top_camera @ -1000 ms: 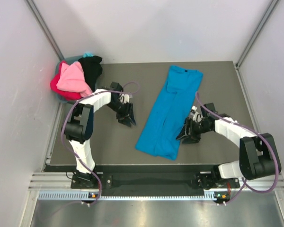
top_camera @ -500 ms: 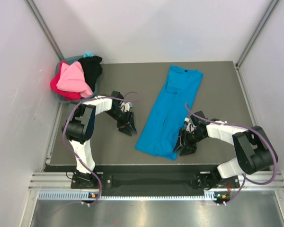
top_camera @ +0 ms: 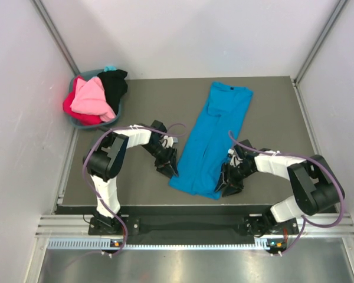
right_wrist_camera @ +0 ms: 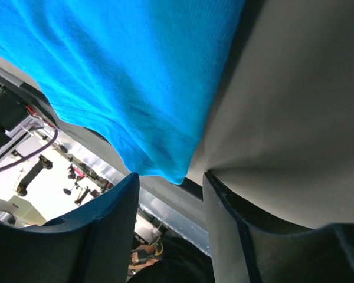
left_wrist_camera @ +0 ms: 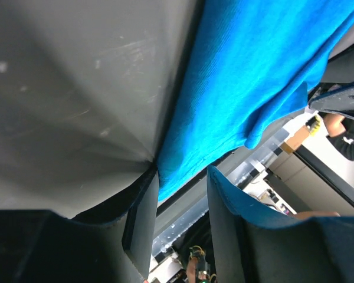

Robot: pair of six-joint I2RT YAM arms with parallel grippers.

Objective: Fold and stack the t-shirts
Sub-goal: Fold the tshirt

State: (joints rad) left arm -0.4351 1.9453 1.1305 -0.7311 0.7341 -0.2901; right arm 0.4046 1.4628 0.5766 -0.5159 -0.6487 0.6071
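Note:
A bright blue t-shirt, folded into a long strip, lies on the dark table from back right to front centre. It also shows in the left wrist view and the right wrist view. My left gripper is open at the strip's near left corner, jaws straddling the cloth edge. My right gripper is open at the near right corner, jaws either side of the hem. Pink, red and black t-shirts are heaped in the basket at the back left.
A teal plastic basket stands in the back left corner against the white wall. The table's near edge and a metal rail lie just below the shirt's near end. White walls close in left, back and right.
My left gripper has moved right and nearer, reaching the shirt's near left corner. My right gripper has moved left and nearer to the near right corner. The shirt has not moved.

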